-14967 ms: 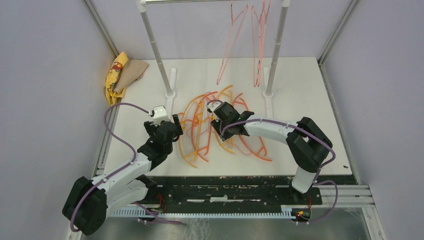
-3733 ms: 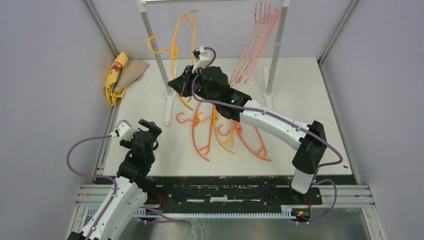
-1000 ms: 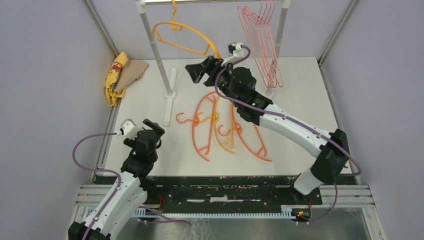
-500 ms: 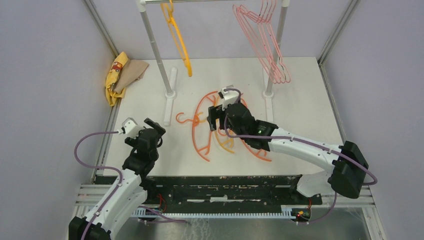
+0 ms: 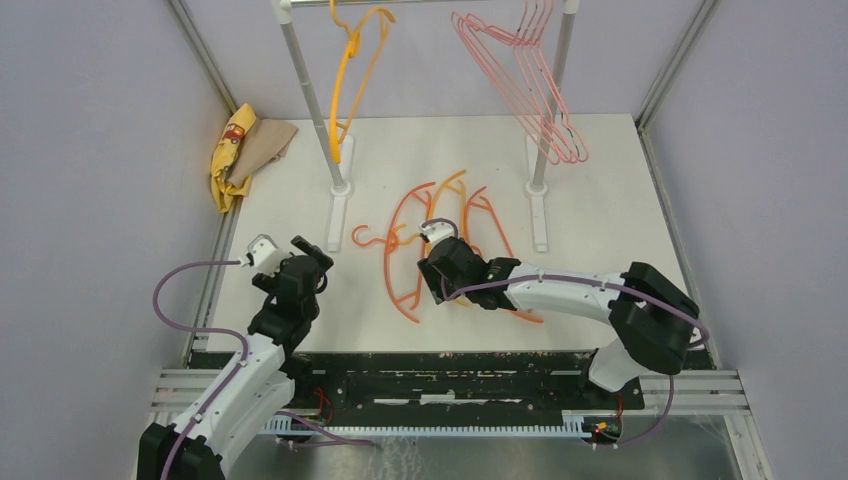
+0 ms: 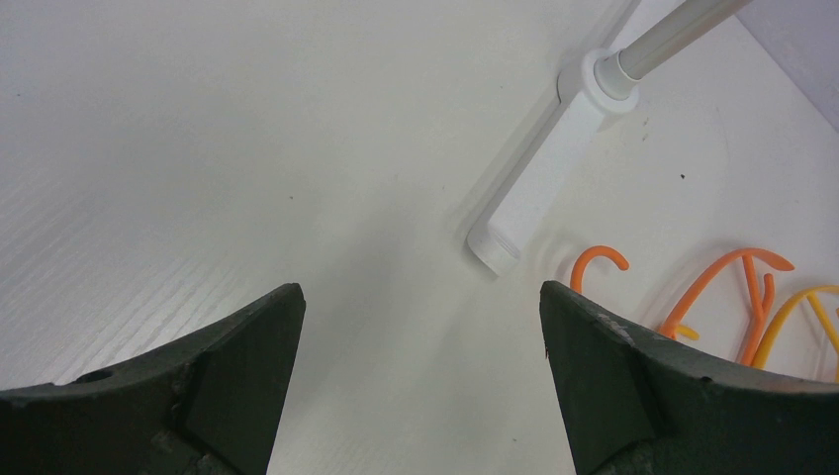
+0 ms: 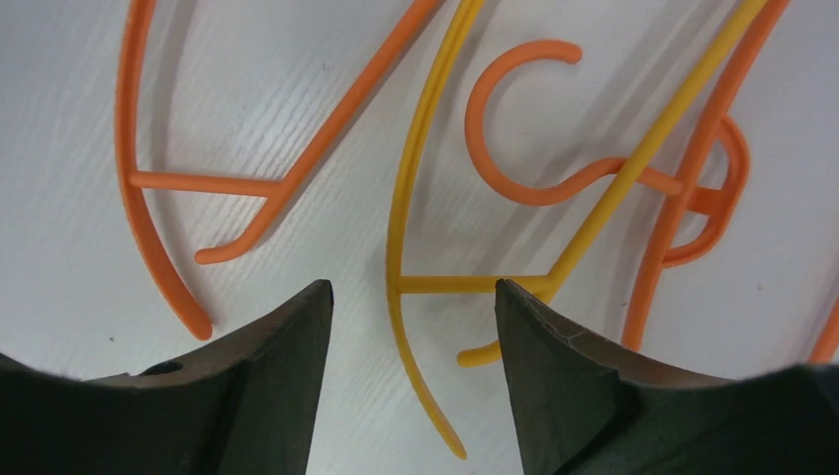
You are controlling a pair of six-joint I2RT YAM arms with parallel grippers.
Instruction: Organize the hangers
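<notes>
your right pincer point(image 7: 411, 297) is spread wide, jaws either side of the yellow hanger point(image 7: 455, 285) mid-desk point(image 5: 620, 200), lined up to grab it. orange hangers point(image 7: 198, 182) lie beside it; pink ones point(image 5: 545, 125) hang over the far edge. left pincer point(image 6: 420, 297) is spread too, holding nothing, by the left edge.

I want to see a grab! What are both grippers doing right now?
Left gripper: open, holding nothing.
Right gripper: open, over the yellow hanger, not holding it.
</notes>
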